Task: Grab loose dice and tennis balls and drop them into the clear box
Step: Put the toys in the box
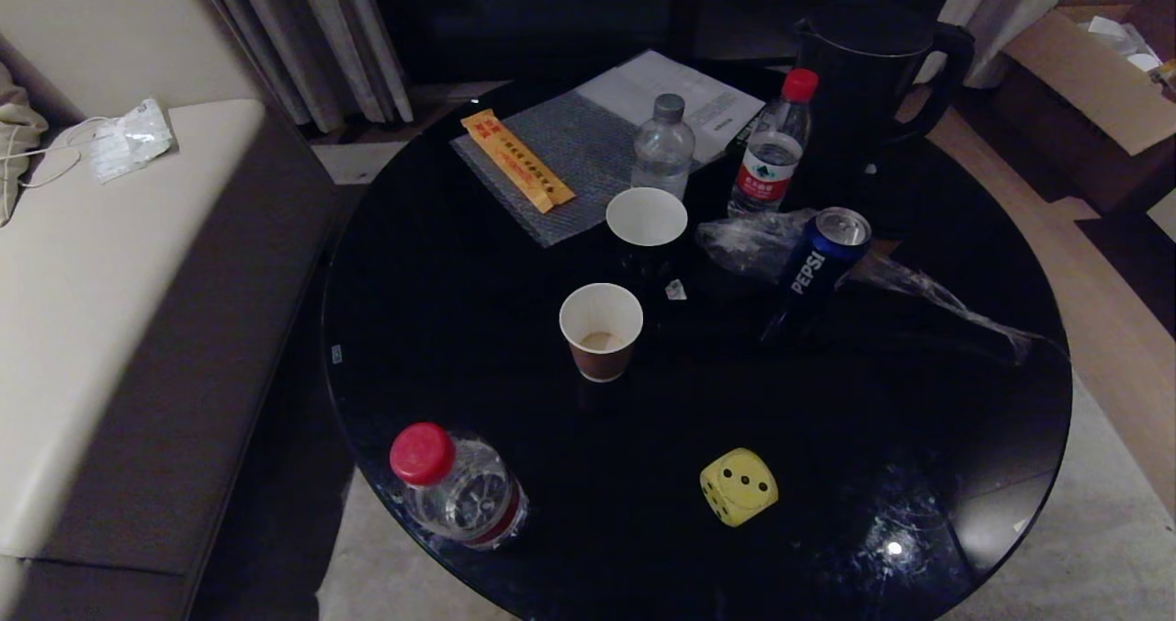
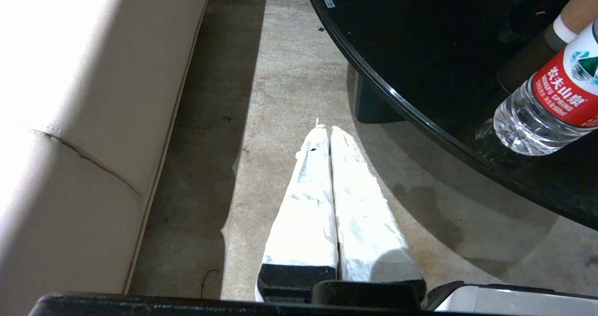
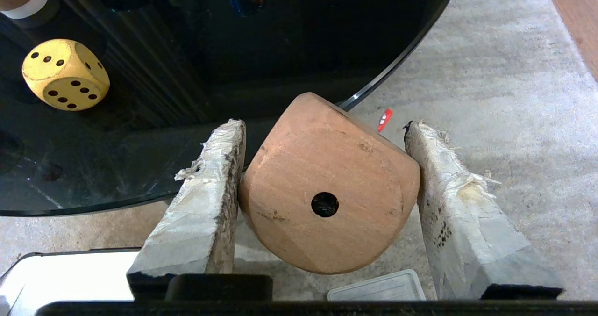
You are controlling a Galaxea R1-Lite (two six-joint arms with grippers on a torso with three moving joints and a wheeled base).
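- Right gripper [image 3: 322, 166], lower centre of right wrist view, pinching tan die [image 3: 327, 185] between both taped fingers [image 3: 205, 190]; hanging past edge of black round table [image 3: 233, 87], above carpet.
- Tan die: one-pip face toward camera, tilted, a corner tipped up toward table rim. Cube w/ rounded corners, so no real long axis; flat faces look pressed by the fingers.
- Left gripper [image 2: 327, 133], lower centre of left wrist view, fingers pressed together, nothing in it; parked over floor between sofa [image 2: 93, 96] and table.
- Yellow die [image 1: 739, 486], lower centre-right of head view, on table near front edge; three-pip face up, turned diagonal to frame. Upper left in right wrist view.
- Step in hand, by judgement: carry tan die to clear box and let go. White plastic corner [image 3: 378, 288] at bottom of right wrist view may be box or lid; can't tell.
- To do well: keep squeeze steady, get die fully over box opening, lower close before spreading fingers so it won't bounce out.
- Next likely yellow die: mind water bottle [image 1: 459, 488] and paper cup [image 1: 601, 330] nearby.
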